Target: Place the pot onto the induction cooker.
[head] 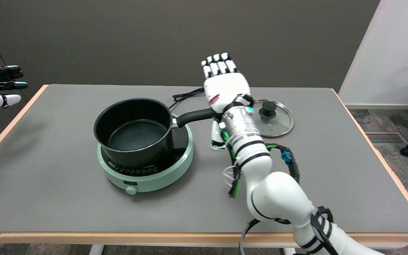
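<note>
Glossy white right hand (225,90), fingers extended, none gripping, above the handle of the round black pot (135,132) on the mint induction cooker (147,177).

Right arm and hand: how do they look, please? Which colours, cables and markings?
The right arm is glossy white with black rings at its joints and a ribbed silver wrist section showing a small cyan light. Green, red and black cables run along it. The right hand is white with black segments on the fingers and a red mark on its back.

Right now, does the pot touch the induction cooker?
Touching. In the head view the pot sits directly on the induction cooker, off-centre toward its left, with no gap under its base.
</note>
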Controlling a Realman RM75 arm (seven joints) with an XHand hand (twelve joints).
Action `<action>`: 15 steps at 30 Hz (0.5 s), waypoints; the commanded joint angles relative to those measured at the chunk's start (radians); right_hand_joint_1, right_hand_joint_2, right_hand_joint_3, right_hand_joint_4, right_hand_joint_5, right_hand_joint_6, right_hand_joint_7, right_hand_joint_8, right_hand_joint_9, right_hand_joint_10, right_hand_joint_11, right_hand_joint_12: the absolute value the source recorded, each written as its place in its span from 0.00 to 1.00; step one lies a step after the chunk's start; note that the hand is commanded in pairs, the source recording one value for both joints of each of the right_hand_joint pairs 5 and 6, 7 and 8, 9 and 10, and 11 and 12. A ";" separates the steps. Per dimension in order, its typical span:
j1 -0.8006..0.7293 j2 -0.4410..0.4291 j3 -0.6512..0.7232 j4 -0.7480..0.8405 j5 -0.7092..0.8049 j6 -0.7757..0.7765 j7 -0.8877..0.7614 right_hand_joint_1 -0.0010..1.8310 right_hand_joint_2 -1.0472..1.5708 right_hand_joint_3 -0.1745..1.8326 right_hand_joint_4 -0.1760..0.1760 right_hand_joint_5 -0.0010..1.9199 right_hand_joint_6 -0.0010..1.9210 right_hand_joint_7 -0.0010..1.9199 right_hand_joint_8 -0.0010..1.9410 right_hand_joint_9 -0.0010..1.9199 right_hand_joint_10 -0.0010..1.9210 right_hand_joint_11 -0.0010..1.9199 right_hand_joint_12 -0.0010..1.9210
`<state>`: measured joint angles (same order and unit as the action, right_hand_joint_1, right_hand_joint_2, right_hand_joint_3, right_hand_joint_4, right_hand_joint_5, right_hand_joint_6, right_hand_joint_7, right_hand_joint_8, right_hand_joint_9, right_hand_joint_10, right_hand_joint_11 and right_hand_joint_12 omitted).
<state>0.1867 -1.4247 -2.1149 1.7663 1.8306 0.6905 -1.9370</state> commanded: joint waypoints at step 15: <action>-0.166 0.207 0.404 0.020 -0.202 -0.099 0.368 0.69 0.08 0.71 0.21 0.03 0.03 0.03 0.03 0.03 0.03 0.03 0.03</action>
<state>0.0730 -1.3114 -1.9569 1.8268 1.6662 0.7023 -1.7701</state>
